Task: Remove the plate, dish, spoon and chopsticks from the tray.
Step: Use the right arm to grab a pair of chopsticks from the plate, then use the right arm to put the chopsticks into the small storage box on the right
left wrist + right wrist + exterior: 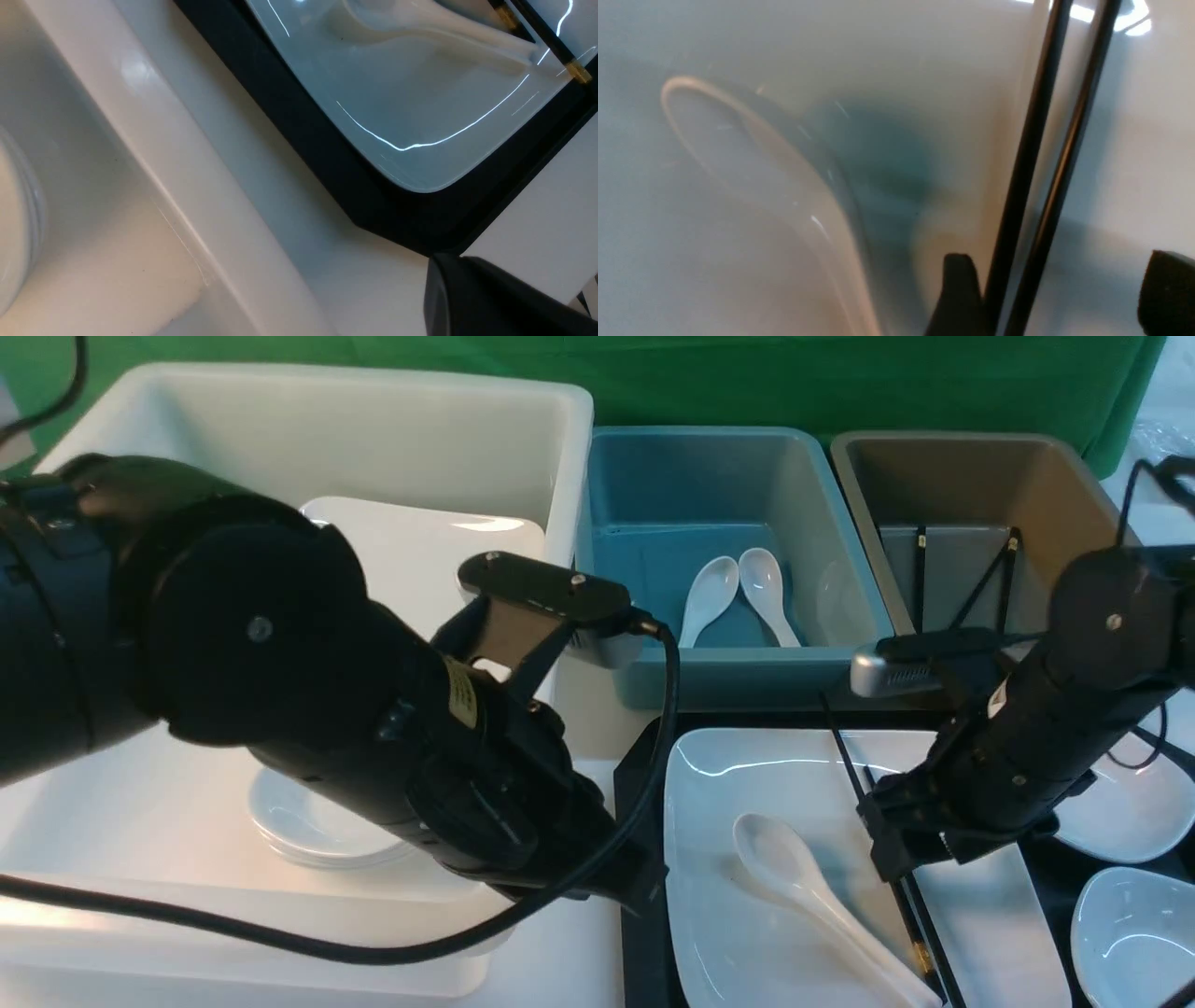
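The white squarish plate (747, 784) lies in the black tray (639, 775). The white spoon (803, 882) and the black chopsticks (845, 761) lie on the plate. My right gripper (896, 849) is low over the plate and open. In the right wrist view its fingers (959, 294) straddle the chopsticks (1036, 140), which run close to one finger, with the spoon (761, 163) beside them. My left gripper (644, 891) hangs by the tray's left edge. Both fingers show (490, 298), shut together, near the tray corner (373, 200) and the plate (420, 107).
A white tub (373, 420) on the left holds a large plate (420, 551) and stacked small dishes (308, 821). A blue tub (653, 476) holds two spoons (738, 593). A brown tub (962, 476) holds chopsticks (980, 579). Two small dishes (1130, 859) sit at the tray's right.
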{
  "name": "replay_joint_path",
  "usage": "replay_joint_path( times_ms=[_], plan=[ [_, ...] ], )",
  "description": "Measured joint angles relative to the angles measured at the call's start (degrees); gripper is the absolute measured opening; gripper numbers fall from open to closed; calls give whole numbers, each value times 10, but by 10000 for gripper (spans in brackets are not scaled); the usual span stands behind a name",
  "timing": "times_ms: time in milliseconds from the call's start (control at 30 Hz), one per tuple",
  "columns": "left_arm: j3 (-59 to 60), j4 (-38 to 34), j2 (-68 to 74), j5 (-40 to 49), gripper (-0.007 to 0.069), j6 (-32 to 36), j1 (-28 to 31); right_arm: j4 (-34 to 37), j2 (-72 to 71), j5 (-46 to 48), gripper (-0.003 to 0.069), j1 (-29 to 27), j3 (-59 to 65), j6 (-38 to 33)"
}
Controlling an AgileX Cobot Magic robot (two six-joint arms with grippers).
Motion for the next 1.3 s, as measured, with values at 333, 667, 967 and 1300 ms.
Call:
replay_joint_path(
  times_ms=[333, 667, 967, 1300],
  plan=[
    [0, 1, 0, -15, 1, -2, 0, -11, 40, -25, 406, 3, -4, -1],
    [0, 2, 0, -66, 1, 10, 0, -5, 26, -20, 76, 3, -3, -16],
    [0, -13, 1, -251, 1, 73, 0, -3, -39, 15, 76, 3, -3, -19],
    [0, -17, 1, -257, 2, 96, 0, 40, -66, 107, 76, 3, -45, -49]
  ],
)
